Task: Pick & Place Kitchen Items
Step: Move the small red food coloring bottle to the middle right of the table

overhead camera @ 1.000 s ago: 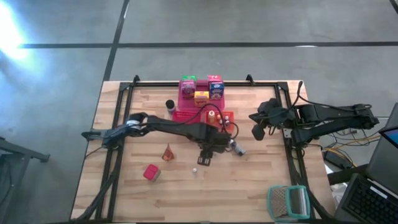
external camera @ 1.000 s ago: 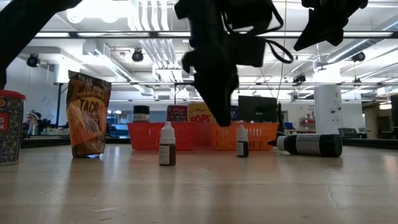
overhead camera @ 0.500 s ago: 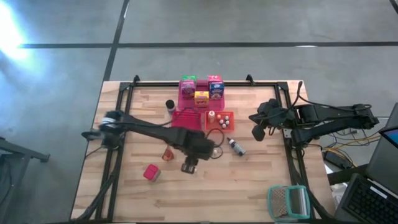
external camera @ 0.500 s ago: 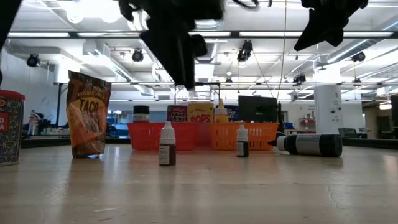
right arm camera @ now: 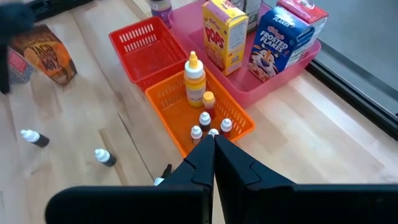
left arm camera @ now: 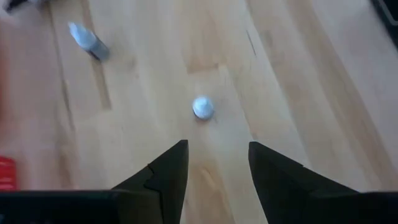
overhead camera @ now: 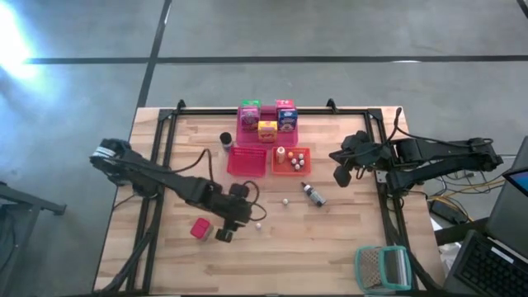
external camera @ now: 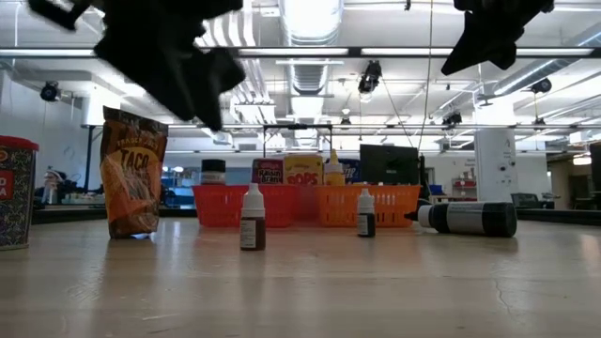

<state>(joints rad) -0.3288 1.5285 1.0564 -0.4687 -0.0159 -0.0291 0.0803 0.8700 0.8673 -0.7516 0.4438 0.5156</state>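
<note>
Sorting in progress, judged roughly half done. Already placed: the cereal cartons (overhead camera: 266,117) stand in the pink tray (overhead camera: 245,132) at the far edge of the tabletop (overhead camera: 346,239), and a yellow bottle (right arm camera: 193,79) with several small dropper bottles (right arm camera: 211,124) sits in the orange tray (right arm camera: 166,99). The red tray (overhead camera: 247,160), just beside the orange one, shows nothing inside it. A dark jar (overhead camera: 224,139) stands on the wood beside the pink tray.

Still loose on the tabletop: a lying bottle (overhead camera: 312,194) near the orange tray, two small dropper bottles (external camera: 252,218) standing apart in the middle, a taco bag (external camera: 133,172), and a red can (overhead camera: 199,228) near the left arm.

The left pincer (overhead camera: 226,234) hangs low over the near-centre of the tabletop, close to the red can. In its wrist view its fingers (left arm camera: 163,176) stand apart with nothing between them, and one pale bottle cap (left arm camera: 203,107) shows just ahead of the gap. This dropper bottle is the likeliest next pick, though that is a judgement only.

The right pincer (overhead camera: 342,174) waits above the right side of the tabletop, beyond the orange tray; its fingers (right arm camera: 202,163) are pressed together and hold nothing.

Remaining, by this reckoning: the loose bottles, the bag, the can and perhaps the jar.
</note>
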